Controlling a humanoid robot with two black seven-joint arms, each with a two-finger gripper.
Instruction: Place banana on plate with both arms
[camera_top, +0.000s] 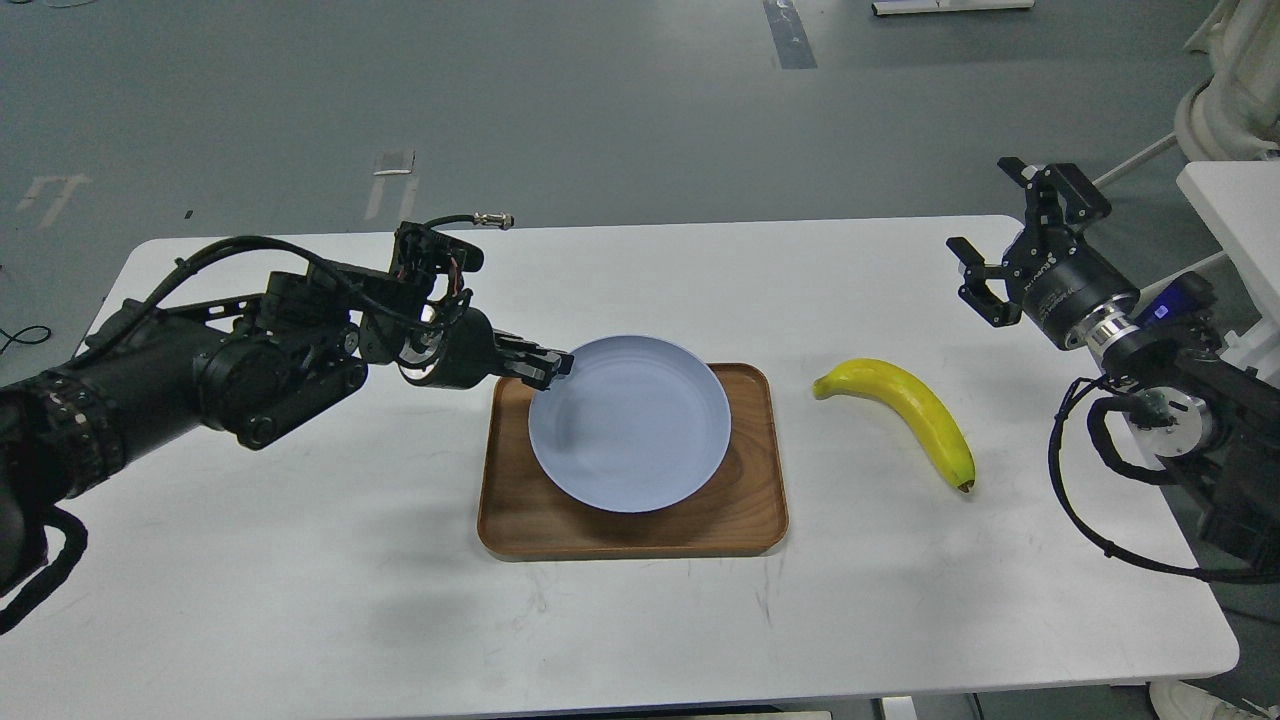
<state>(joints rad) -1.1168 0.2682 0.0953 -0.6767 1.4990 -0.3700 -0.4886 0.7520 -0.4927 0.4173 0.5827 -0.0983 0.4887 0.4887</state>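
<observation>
The pale blue plate (630, 425) lies over the brown wooden tray (745, 520), slightly tilted. My left gripper (550, 368) is shut on the plate's upper left rim. The yellow banana (905, 413) lies on the white table right of the tray, stem end toward the tray, dark tip toward the front. My right gripper (1005, 240) is open and empty, held above the table's far right, up and right of the banana.
The white table (300, 560) has bare surface left of and in front of the tray. A white stand (1235, 200) is off the table's right edge. My right arm's cables (1075, 500) hang near the right edge.
</observation>
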